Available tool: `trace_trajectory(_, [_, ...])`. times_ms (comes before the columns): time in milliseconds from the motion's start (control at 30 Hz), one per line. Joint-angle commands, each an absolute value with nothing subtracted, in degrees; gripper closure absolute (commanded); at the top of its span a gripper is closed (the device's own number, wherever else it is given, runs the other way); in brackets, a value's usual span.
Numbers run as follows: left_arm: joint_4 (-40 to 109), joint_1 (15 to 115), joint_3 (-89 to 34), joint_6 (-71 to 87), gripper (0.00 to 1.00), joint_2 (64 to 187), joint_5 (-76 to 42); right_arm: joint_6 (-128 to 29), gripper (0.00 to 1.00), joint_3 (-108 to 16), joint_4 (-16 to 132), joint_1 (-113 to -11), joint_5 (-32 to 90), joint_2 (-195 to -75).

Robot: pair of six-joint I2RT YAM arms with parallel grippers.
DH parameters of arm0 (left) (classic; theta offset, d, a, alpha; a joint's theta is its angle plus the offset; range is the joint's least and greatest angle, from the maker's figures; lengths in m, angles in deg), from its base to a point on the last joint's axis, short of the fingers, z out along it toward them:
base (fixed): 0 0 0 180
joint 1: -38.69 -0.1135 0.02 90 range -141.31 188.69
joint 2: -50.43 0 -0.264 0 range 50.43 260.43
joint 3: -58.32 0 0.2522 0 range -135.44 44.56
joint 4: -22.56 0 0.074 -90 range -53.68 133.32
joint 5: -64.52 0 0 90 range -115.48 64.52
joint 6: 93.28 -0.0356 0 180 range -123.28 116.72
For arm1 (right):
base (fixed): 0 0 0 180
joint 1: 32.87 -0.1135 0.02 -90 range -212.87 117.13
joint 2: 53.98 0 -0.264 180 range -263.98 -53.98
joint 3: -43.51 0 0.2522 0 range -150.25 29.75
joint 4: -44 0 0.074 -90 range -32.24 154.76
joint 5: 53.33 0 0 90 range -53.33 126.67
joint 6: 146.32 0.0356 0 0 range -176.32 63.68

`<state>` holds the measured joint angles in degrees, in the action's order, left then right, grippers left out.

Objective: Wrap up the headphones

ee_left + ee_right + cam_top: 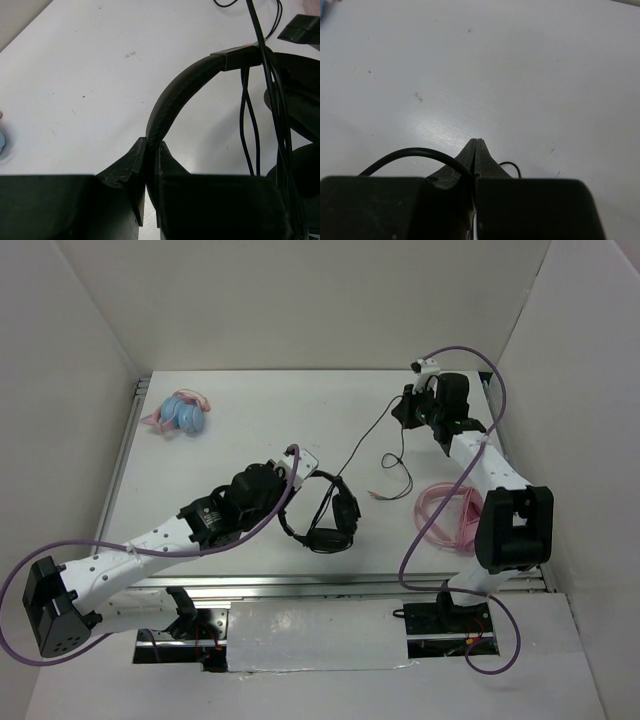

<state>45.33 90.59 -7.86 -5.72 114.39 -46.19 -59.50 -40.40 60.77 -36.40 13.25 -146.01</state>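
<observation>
The black headphones (328, 520) hang above the table's middle, earcups to the right. My left gripper (298, 476) is shut on their thin headband (175, 95); in the left wrist view the gripper (151, 148) pinches the band between both fingers. Several cable strands (250, 115) run across the band near the earcups (300, 165). The long black cable (368, 435) runs up to my right gripper (403, 412), which is shut on it. In the right wrist view the cable (415, 152) enters the closed gripper (477, 143). The loose end with the reddish plug (376, 494) lies on the table.
Pink headphones with a coiled cable (450, 515) lie beside the right arm. Light blue and pink headphones (183, 412) lie at the far left. White walls enclose the table (260, 420) on three sides.
</observation>
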Motion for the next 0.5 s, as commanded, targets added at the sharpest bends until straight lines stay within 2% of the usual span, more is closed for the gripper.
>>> trace_trajectory(0, [40.6,90.3,-11.3,-5.5,1.0,113.6,-44.5,-58.2,1.0,-40.3,55.2,-36.1,10.3,-142.7])
trace_trajectory(200, [36.8,89.6,-14.8,0.1,1.0,111.5,-45.0,-58.8,1.0,-40.9,57.1,-38.8,3.9,-146.7])
trace_trajectory(467, [38.1,88.4,-31.8,1.9,1.0,111.9,-46.2,-54.2,1.0,-48.2,58.6,-48.0,3.0,-155.0])
